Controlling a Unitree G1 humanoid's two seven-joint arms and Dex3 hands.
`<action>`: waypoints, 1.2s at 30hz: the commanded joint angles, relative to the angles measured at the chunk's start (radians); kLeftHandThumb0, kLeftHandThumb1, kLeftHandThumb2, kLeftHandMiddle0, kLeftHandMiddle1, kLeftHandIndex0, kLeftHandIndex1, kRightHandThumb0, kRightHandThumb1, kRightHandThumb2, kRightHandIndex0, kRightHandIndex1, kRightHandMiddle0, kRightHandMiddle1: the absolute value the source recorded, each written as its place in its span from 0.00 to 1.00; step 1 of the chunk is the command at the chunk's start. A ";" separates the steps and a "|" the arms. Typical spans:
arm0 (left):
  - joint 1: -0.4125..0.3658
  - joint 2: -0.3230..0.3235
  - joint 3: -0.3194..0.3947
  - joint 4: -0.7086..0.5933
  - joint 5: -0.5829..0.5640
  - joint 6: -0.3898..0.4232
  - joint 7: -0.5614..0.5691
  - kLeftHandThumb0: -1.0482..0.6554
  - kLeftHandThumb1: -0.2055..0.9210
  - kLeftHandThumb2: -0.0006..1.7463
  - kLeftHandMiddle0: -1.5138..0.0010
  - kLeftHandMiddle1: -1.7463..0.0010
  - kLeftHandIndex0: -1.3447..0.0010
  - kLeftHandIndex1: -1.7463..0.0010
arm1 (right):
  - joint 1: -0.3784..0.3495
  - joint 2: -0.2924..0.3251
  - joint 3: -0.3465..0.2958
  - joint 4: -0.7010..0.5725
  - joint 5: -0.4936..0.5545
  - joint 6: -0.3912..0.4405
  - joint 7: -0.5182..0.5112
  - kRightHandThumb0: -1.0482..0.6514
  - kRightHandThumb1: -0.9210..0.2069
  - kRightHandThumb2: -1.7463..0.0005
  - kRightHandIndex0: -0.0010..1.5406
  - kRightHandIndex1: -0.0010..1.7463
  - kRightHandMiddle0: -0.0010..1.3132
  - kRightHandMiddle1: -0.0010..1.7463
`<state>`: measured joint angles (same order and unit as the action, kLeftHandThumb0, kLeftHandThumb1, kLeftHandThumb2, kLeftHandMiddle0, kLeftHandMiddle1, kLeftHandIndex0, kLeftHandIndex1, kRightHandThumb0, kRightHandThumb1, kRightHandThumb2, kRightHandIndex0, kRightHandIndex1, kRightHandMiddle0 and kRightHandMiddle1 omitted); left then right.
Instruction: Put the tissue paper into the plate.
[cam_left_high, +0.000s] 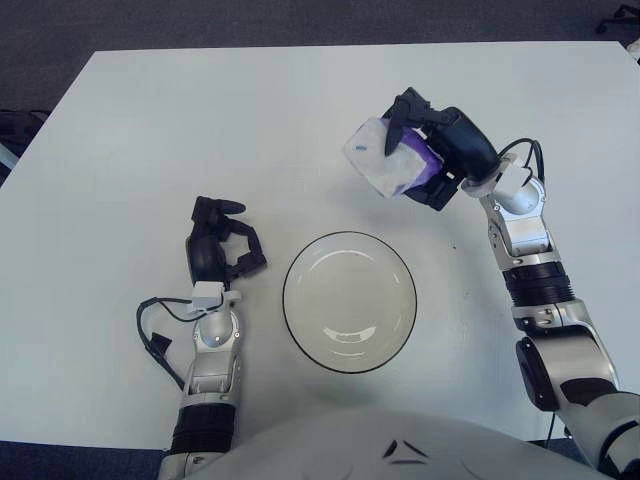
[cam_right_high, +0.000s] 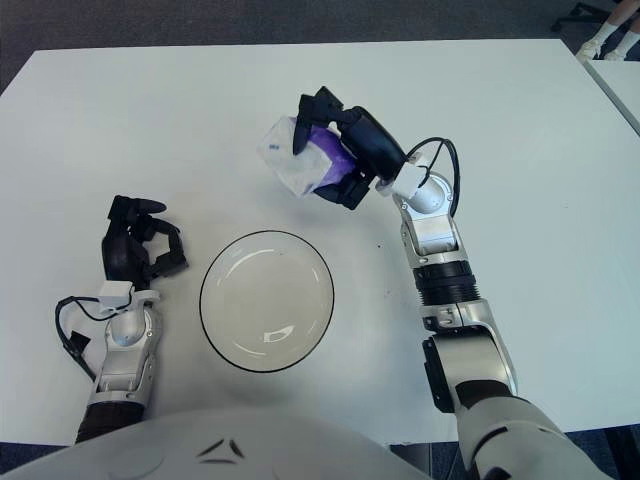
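Plate (cam_left_high: 349, 302) nearest me on the table (cam_left_high: 150, 130), nothing in it. My left hand (cam_left_high: 218, 248) just left of the plate, fingers curled, holding nothing. Beyond the plate, my right hand (cam_left_high: 432, 150) clamps the tissue pack (cam_left_high: 385, 160), above the table and short of the rim. Right eye view alone catches someone's shoes (cam_right_high: 598, 36) at the top right corner.

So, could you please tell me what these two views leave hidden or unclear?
- Tissue pack: the side toward the palm is covered by the right hand in both views.
- Its small printed mark: too small to read.
- Left hand, left of the plate: whether it touches the table cannot be told.
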<state>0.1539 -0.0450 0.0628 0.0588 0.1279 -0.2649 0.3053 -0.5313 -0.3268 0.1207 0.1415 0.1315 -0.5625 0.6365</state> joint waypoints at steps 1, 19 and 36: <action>0.052 -0.003 -0.002 0.109 0.014 0.032 -0.002 0.61 0.39 0.82 0.55 0.01 0.68 0.00 | 0.025 -0.009 0.039 -0.084 0.073 0.045 0.073 0.62 0.92 0.00 0.65 0.90 0.54 1.00; 0.043 0.002 -0.006 0.121 0.015 0.026 -0.001 0.61 0.41 0.80 0.55 0.02 0.69 0.00 | 0.048 -0.034 0.144 -0.147 0.083 -0.159 0.330 0.62 0.83 0.04 0.58 0.94 0.48 1.00; 0.049 -0.004 -0.005 0.099 0.009 0.045 -0.003 0.61 0.41 0.80 0.55 0.03 0.68 0.00 | 0.015 -0.108 0.205 -0.105 0.148 -0.314 0.443 0.62 0.80 0.06 0.56 0.95 0.46 1.00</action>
<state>0.1375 -0.0423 0.0581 0.0669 0.1272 -0.2578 0.3053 -0.4998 -0.4182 0.3165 0.0400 0.2469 -0.8434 1.0582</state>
